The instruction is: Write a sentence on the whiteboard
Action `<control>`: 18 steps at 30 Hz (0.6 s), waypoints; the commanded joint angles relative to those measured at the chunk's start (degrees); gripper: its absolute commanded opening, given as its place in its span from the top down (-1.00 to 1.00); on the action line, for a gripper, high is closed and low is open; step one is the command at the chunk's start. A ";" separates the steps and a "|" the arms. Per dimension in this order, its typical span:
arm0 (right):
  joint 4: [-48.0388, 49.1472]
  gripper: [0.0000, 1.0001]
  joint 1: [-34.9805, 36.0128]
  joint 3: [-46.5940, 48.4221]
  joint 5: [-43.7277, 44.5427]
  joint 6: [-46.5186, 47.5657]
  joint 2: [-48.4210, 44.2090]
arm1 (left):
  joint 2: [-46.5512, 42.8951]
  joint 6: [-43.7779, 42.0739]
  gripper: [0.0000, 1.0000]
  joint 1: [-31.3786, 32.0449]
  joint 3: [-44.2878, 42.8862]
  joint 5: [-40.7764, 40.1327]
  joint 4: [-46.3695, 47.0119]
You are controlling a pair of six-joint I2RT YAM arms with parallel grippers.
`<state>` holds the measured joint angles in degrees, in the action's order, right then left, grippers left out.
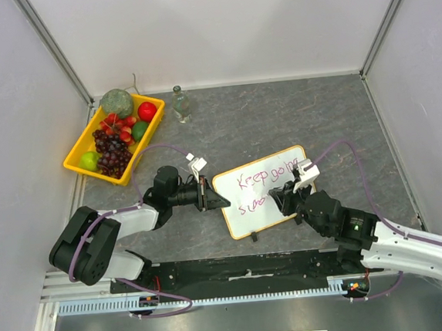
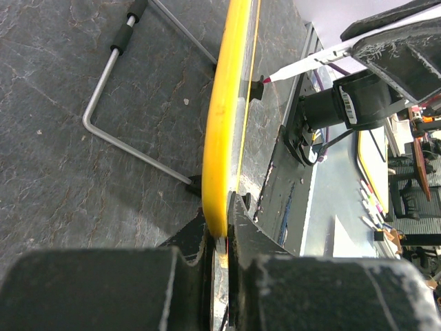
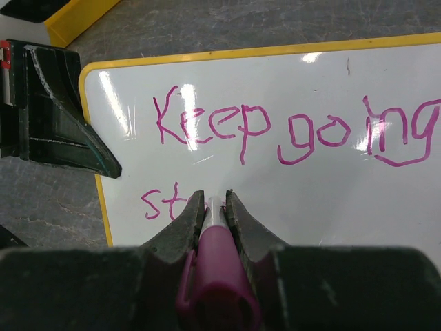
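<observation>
Whiteboard (image 1: 260, 218) is a small white rectangle with a thin yellow frame and rounded corners. It sits at the centre of the grey worktop (image 1: 279, 118), between the two arms, with two small black clip feet on its lower long edge. Magenta handwriting covers the upper part. The top view is too small to read it fully; the right wrist view shows "Keep going" clearly on the whiteboard (image 3: 324, 200), with "st" begun on the line below. The left wrist view sees the whiteboard (image 2: 224, 103) edge-on as a yellow strip. Only this view shows a bent wire stand (image 2: 110, 141) on its back side, ending in black clips at the frame; how steeply the board tilts I cannot tell. In the top view the long axis runs left to right, rising slightly toward the right. The writing is upright as seen from the arm bases, and the face is up toward the camera. Left end effector (image 1: 220, 199) is clamped tight on the board's left short edge, fingers pinching the frame (image 2: 219, 227). Right end effector (image 3: 215, 200) is closed on a pink marker (image 3: 219, 269), tip just off the board near the second line. At upper left of the top view are a yellow fruit tray (image 1: 73, 157) and a small bottle (image 1: 181, 105), well apart from the board.
</observation>
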<state>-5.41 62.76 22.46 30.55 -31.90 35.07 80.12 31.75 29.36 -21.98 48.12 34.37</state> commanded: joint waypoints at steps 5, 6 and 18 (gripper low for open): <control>-1.27 1.00 -0.18 1.19 3.99 0.26 -0.09 | 0.92 -7.84 0.96 0.08 0.62 -6.90 -5.37; -1.36 1.00 -0.18 1.10 4.26 0.35 0.17 | 0.92 -7.93 0.96 0.08 0.62 -6.98 -5.37; -1.71 1.00 -0.27 -2.50 4.88 -1.58 -0.09 | 1.01 -7.84 0.96 0.08 0.53 -6.72 -5.28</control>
<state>-7.22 62.76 21.82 33.95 -32.23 35.64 80.12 31.73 29.39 -21.98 48.12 34.37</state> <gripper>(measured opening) 0.204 0.091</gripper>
